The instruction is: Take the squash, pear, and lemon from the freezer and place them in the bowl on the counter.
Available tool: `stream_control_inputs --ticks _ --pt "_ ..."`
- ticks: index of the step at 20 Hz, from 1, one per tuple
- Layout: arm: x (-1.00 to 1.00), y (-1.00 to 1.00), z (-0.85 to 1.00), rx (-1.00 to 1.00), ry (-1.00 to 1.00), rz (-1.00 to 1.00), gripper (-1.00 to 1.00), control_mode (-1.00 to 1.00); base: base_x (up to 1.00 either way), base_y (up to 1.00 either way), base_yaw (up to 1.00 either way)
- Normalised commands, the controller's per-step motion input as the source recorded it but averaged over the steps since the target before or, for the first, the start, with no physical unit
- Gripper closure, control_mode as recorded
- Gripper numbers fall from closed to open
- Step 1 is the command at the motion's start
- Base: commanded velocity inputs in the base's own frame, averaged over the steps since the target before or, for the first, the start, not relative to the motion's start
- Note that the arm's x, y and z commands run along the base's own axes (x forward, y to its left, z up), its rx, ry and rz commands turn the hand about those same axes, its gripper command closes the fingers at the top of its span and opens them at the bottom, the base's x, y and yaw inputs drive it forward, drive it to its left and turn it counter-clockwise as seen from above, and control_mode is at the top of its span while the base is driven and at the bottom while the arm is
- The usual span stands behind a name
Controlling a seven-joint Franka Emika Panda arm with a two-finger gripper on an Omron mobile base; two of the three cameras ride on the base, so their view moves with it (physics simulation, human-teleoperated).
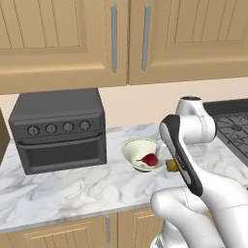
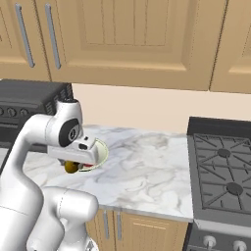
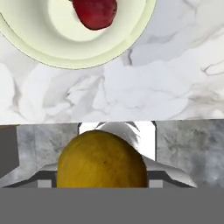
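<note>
Yellow fruit (image 3: 101, 159) sits closest to the hand camera — round, dull-skinned, likely the lemon — pressed up between the jaws of the gripper (image 3: 101, 177), which are closed on its sides at a middling width. From the left base view the same fruit (image 1: 171, 165) peeks out as a small yellow patch beside the arm, just to the right of the bowl (image 1: 133, 150). From the right base view it (image 2: 71, 167) hangs under the hand, at the near edge of the bowl (image 2: 102, 149).

Beyond the fruit lies the counter (image 3: 175, 78), white marble with grey veins. The bowl (image 3: 52, 52) stands on it, pale cream with a greenish rim, and a dark red fruit (image 3: 95, 12) rests inside it — seen also in the left base view (image 1: 149, 159). The held fruit is beside the bowl, not over its hollow.

To the left on the counter (image 1: 72, 189) stands a dark grey toaster oven (image 1: 58, 131) with four knobs along its front, well apart from the bowl. To the right, a black stove top (image 2: 220, 166) with grates adjoins the counter (image 2: 147, 166). Light wooden wall cupboards (image 1: 63, 38) with metal bar handles hang above, and matching cupboard doors (image 2: 117, 228) sit below the worktop.
</note>
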Motion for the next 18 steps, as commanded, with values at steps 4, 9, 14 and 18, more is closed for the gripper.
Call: stream_control_inputs --ticks 4,9,14,18 --pt "0.32 0.01 -0.05 0.00 0.00 0.00 1.00 -1.00 0.00 0.00 0.00" --pt "0.21 0.00 0.00 0.02 -0.05 0.00 1.00 -1.00 0.00 0.00 0.00" --pt "0.37 0.01 -0.06 0.05 -0.17 0.04 1.00 -1.00 0.00 0.00 0.00" --pt "0.48 0.03 -0.16 0.05 -0.17 0.07 1.00 -1.00 0.00 0.00 0.00"
